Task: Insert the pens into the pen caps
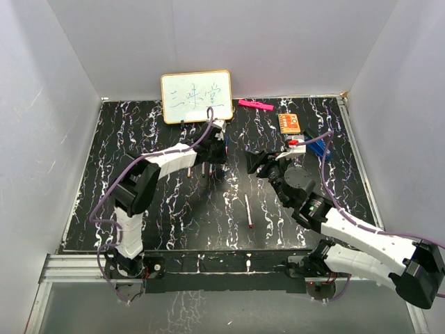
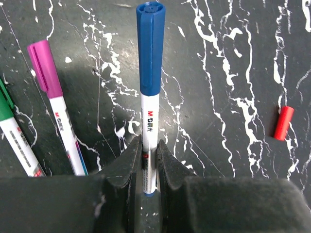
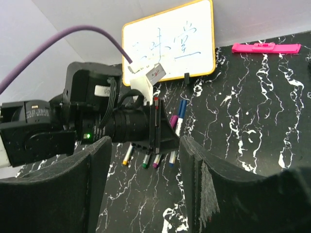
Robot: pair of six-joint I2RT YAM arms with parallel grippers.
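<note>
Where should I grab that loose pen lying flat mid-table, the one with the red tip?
Probably take the red-tipped pen by its white barrel near the middle, from straight above, jaws across its thin width. It lies flat, and that leaves the red tip free for capping.

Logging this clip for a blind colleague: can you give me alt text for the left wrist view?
The left gripper is shut on a white pen wearing a blue cap. Beside it are a purple-capped pen and a green-capped pen, and a loose red cap lies apart on the black marbled table.
</note>
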